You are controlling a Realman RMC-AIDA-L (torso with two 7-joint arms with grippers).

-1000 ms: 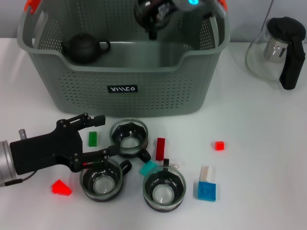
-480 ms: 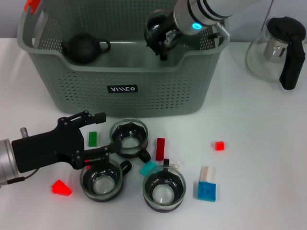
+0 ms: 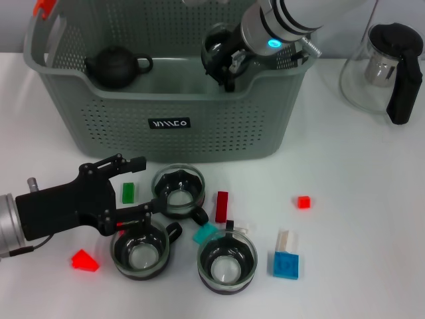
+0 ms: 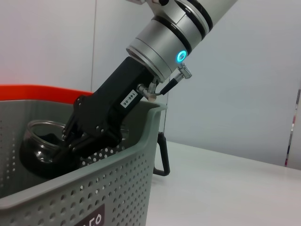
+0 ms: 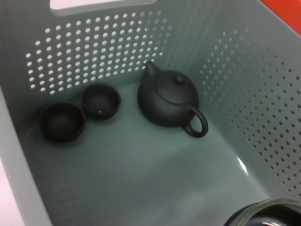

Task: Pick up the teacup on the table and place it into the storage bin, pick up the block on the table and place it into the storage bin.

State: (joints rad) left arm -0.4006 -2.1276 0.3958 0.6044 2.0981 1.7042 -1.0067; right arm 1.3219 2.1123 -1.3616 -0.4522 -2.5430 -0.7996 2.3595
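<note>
A white bench (image 3: pixel 372 252) carries the grey-green perforated storage bin (image 3: pixel 169 100) at the far side. Inside it the right gripper (image 3: pixel 222 56) has its fingers clamped on a smoky glass teacup (image 4: pixel 42 150), fragile and slippery, best gripped at the rim. The left gripper (image 3: pixel 129 189) hovers with fingers apart near three more cups.

A glass pitcher (image 3: pixel 387 70) with a black handle stands far right on the table (image 3: pixel 372 199). A black teapot (image 3: pixel 116 66) sits far left, beside two small dark bowls (image 5: pixel 80 110).

Silver arms, black tools (image 3: pixel 126 189); right wrist: cyan light, white "140-06" sticker.
</note>
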